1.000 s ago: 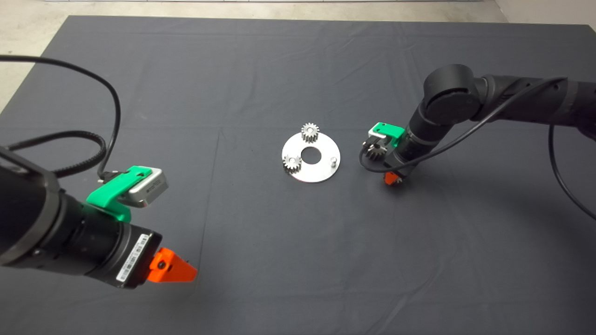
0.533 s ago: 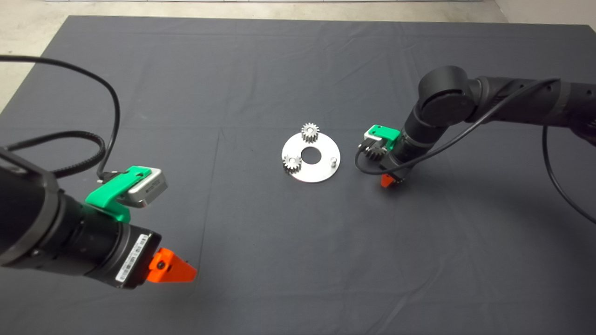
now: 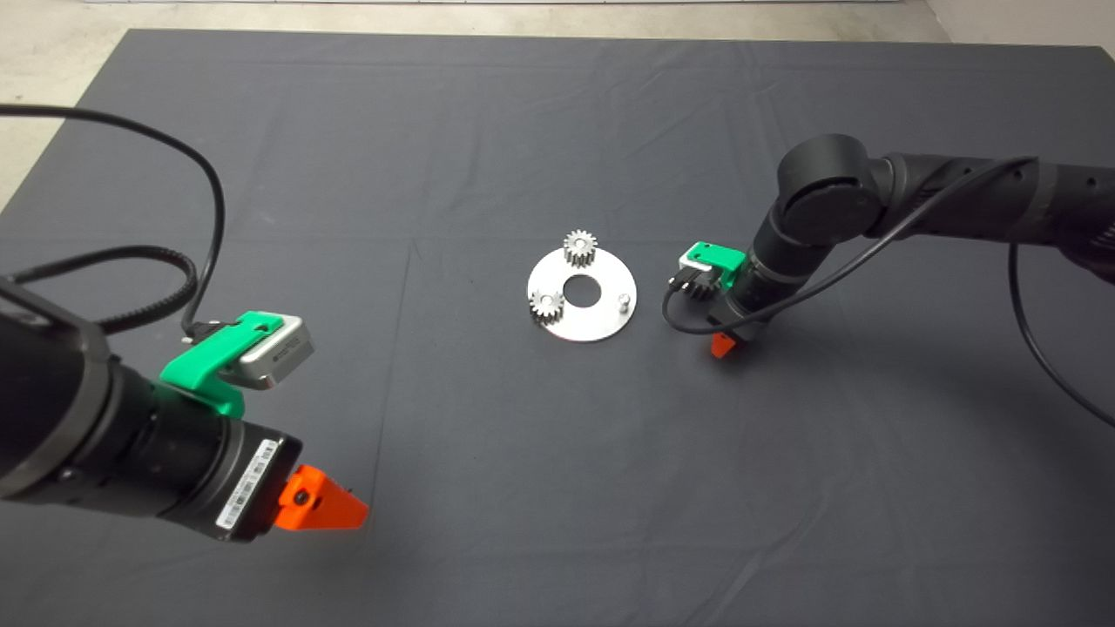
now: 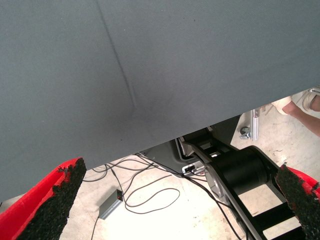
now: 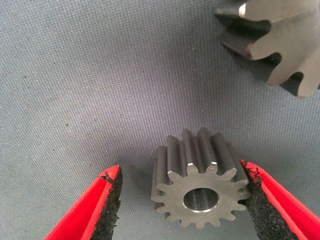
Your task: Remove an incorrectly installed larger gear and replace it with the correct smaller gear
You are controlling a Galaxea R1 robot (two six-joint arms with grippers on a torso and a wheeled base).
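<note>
From above, the right pincer (image 3: pixel 721 345) hung low over the mat (image 3: pixel 488 488), right of the round plate (image 3: pixel 601 324); the left pincer (image 3: pixel 335 509) waited lower left. Left wrist: fingers wide apart. Right wrist: the smaller gear (image 5: pixel 200 189) lay flat between spread fingers (image 5: pixel 107 202), touching one pad, with the larger gear (image 5: pixel 280 42) lying nearby.

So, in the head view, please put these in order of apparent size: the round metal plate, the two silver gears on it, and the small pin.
1. The round metal plate, clearly largest.
2. The far gear and the left gear: they look alike, so I do not rank them.
3. The pin, smallest.
</note>
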